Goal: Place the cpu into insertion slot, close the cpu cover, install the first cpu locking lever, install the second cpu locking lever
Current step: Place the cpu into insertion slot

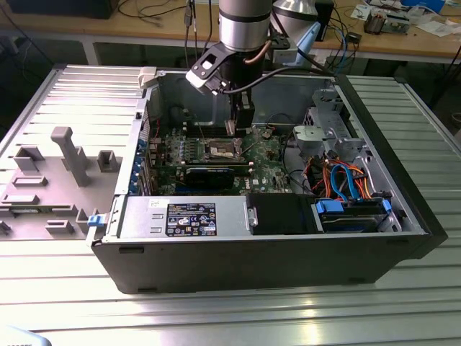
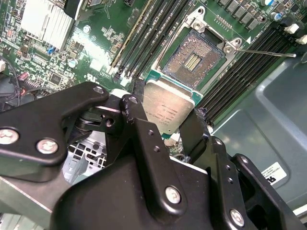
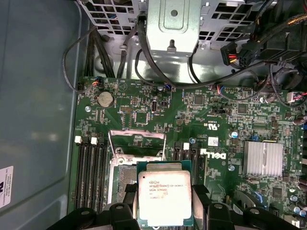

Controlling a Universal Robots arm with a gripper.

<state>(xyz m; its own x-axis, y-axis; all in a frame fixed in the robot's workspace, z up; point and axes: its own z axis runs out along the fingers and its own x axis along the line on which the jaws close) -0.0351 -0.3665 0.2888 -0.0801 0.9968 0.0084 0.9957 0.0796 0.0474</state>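
**cpu in gripper, over slot**

Gripper is clenching the cpu by two opposite edges, inside the open case on the desk. Cpu is lying flat, its grey metal top facing up at both wrist views. It is square, so no long axis is showing. It is hanging over one edge of the slot, not seated in it. Slot's dark centre is lying bare. Cover is standing raised.

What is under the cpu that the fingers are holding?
The open insertion slot, its dark contact field showing past the cpu. The cpu hides one edge of the slot.
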